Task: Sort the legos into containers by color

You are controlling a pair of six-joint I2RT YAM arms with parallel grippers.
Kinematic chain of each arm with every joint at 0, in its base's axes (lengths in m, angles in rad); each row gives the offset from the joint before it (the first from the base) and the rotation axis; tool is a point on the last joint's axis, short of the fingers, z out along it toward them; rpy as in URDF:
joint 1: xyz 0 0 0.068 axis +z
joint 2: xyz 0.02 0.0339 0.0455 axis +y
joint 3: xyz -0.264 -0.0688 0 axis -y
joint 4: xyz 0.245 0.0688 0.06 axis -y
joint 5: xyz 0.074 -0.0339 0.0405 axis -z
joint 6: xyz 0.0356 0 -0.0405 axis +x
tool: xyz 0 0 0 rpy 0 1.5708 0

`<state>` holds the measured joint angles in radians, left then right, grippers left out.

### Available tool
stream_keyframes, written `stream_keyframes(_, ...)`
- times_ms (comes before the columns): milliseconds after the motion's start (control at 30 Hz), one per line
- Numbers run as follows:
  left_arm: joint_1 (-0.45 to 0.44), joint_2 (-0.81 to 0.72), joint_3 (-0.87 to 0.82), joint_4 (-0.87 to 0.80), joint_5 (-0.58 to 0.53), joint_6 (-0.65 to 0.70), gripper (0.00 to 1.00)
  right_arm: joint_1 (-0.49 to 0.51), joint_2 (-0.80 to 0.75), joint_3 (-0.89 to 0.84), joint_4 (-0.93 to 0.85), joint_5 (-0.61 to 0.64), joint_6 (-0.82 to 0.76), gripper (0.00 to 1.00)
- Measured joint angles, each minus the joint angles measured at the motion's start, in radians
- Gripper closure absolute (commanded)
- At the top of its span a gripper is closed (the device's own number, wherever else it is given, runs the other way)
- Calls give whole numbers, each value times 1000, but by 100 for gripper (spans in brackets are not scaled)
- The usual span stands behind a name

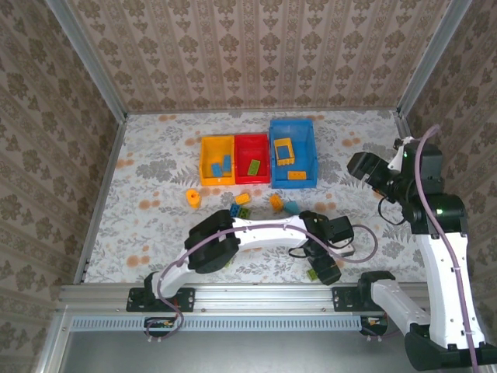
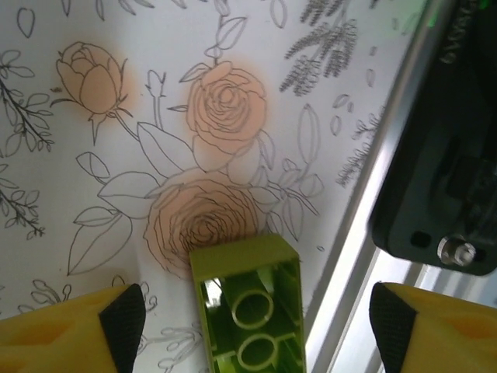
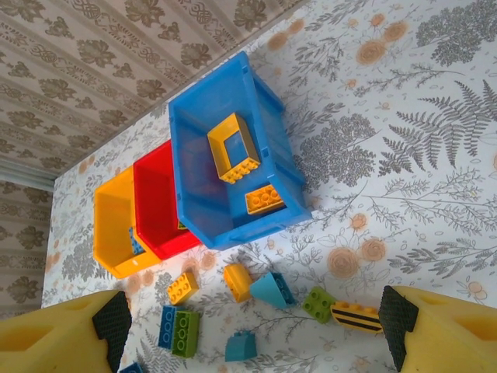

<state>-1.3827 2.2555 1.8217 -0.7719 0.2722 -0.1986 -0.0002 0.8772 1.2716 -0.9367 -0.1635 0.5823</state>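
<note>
Currently in hand: picking up one small lime-green plastic lego brick (image 2: 247, 311), as I judge it; it lies at the near right of the flower-printed table (image 2: 116, 116), just beside the aluminium edge rail (image 2: 349, 256).
Left gripper (image 2: 252, 330): jaws open, a yellow finger on either side of the brick, neither pad touching it.
Right gripper (image 3: 252, 342): jaws spread wide, nothing between them, held high at the right.
Containers: small yellow-orange plastic bin (image 1: 203, 159), small red plastic bin (image 1: 247, 148) and larger blue plastic bin (image 1: 314, 159), side by side at the far middle.
Already binned: blue bricks (image 1: 221, 165) in the yellow-orange one, a green brick (image 1: 254, 166) in the red one, an open orange frame (image 1: 283, 149) in the blue one.
Unsorted: several loose bricks (image 3: 237, 281) just near of the bins.
Next move: probably close squarely on the lime-green brick.
</note>
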Motion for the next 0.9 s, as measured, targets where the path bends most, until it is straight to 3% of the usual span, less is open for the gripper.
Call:
stream_keyframes(200, -2, 23, 17, -31, -24, -15, 32, -2, -27, -18, -10, -4, 8, 13)
stream_keyframes(467, -4, 29, 21, -46, -81, -14, 51, -5, -26, -24, -9, -10, 27, 14)
stream_keyframes(633, -5, 31, 21, -52, -114, -7, 54, -6, -18, -24, -4, -10, 27, 14)
stream_keyframes(900, -7, 14, 2, -48, -204, -3, 67, -11, -6, -53, 14, -16, 27, 14)
